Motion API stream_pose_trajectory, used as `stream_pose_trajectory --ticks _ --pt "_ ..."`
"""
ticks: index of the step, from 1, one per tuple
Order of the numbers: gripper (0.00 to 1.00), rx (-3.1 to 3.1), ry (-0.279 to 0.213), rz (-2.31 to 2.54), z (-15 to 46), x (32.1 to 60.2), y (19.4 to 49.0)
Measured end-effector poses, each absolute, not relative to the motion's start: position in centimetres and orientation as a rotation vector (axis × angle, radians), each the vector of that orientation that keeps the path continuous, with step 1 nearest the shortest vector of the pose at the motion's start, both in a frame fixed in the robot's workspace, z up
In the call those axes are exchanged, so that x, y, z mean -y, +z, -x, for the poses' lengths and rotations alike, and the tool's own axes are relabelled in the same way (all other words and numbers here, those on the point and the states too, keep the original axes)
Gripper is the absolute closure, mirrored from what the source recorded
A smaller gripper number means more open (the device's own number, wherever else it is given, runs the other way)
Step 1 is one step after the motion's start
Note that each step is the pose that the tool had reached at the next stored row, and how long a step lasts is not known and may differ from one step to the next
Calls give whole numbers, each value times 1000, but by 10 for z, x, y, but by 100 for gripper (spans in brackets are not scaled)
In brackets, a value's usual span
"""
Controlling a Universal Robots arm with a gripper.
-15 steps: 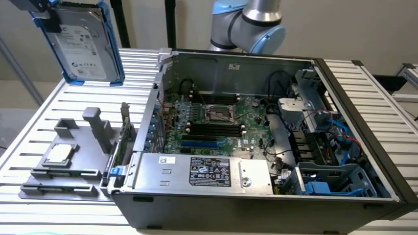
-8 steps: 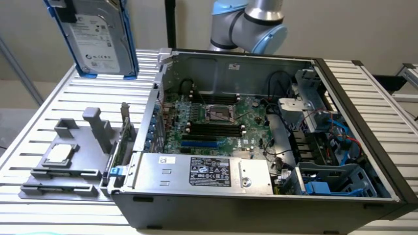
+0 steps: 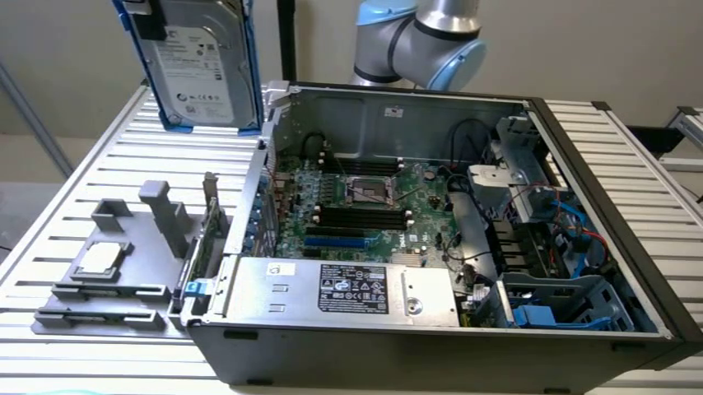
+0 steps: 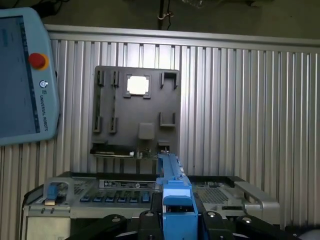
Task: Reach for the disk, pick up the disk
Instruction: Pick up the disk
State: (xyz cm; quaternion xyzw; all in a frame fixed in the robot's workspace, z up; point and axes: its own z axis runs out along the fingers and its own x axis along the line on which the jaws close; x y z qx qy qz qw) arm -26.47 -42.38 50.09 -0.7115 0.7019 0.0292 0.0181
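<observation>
The disk (image 3: 200, 67), a grey metal drive with a white label and blue carrier rails, hangs upright in the air above the table's far corner, at the exterior view's left, just outside the computer case. Its top runs out of that picture. In the wrist view, the disk's blue rail (image 4: 175, 192) runs edge-on between the black jaws of my gripper (image 4: 177, 222), which is shut on it. The arm's elbow (image 3: 423, 37) stands behind the case.
The open computer case (image 3: 615, 206) lies on the slatted table (image 3: 99, 164), with a silver power supply (image 3: 351, 292) near its front. A grey fixture (image 3: 121, 280) holding a small silver chip (image 3: 101, 257) sits beside it. A teach pendant (image 4: 22, 75) lies on the near side of the fixture.
</observation>
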Motion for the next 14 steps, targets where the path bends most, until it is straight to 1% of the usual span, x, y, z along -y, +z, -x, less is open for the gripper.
stream_pose_trajectory --ticks 14 --pt "67 -2177 96 2207 201 438 501"
